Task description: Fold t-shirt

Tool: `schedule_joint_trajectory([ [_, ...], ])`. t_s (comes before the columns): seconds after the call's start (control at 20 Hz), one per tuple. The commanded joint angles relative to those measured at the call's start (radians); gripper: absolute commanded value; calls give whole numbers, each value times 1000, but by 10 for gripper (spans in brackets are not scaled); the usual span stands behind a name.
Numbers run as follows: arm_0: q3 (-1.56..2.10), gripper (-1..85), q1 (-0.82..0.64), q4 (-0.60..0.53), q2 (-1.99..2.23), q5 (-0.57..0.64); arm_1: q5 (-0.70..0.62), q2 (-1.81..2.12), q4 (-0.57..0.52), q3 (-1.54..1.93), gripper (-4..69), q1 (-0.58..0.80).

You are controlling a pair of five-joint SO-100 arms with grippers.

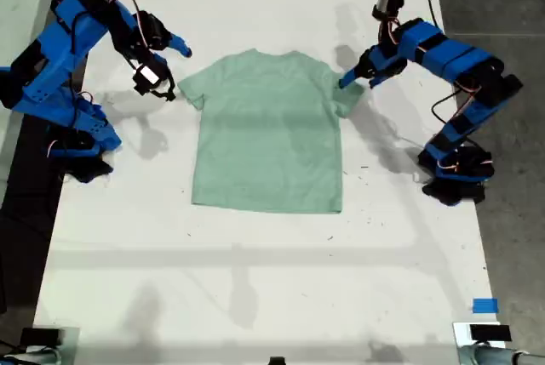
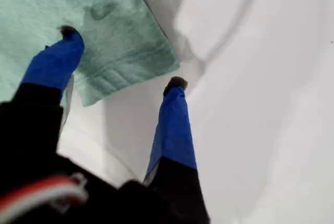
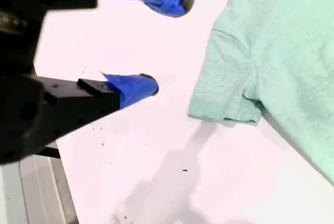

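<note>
The t-shirt (image 1: 268, 131) is lying flat on the table (image 1: 255, 280), midway between the two arms. My first gripper (image 1: 351, 78) is straddling its sleeve toward the exterior view's right; my second gripper (image 1: 174, 67) is hovering just beside the opposite sleeve

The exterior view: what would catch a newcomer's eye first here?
A pale green t-shirt lies spread flat, unfolded, mid-table. Two bright blue arms flank it. My first tool, open, straddles the edge of the sleeve on the exterior view's right; my second tool, also open, hovers short of the other sleeve.
</note>
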Motion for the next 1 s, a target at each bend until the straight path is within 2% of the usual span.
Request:
schedule_joint_trajectory([
  [0.0, -51, 250, -14, 5, 3, 6, -37, -46, -97, -5, 324, 12],
  [0.1, -51, 248, -14, 5, -5, 8, -55, -114, -137, -14, 291, 21],
  [0.15, -49, 248, -14, 5, -8, 9, -58, -143, -138, -32, 240, 28],
  [0.25, -49, 247, -14, 5, -15, 12, -58, -163, -124, -64, 88, 37],
  [0.35, -49, 246, -12, 5, -23, 14, -61, -201, -95, -109, 5, 43],
  [0.55, -49, 242, -6, 3, -35, 15, -55, -206, -21, -166, -12, 32],
  [0.75, -49, 242, 0, 3, -37, 14, -23, -156, 253, -377, -12, 5],
  [0.95, -49, 240, 11, 0, -38, 9, 40, -144, 431, -657, -13, -91],
])
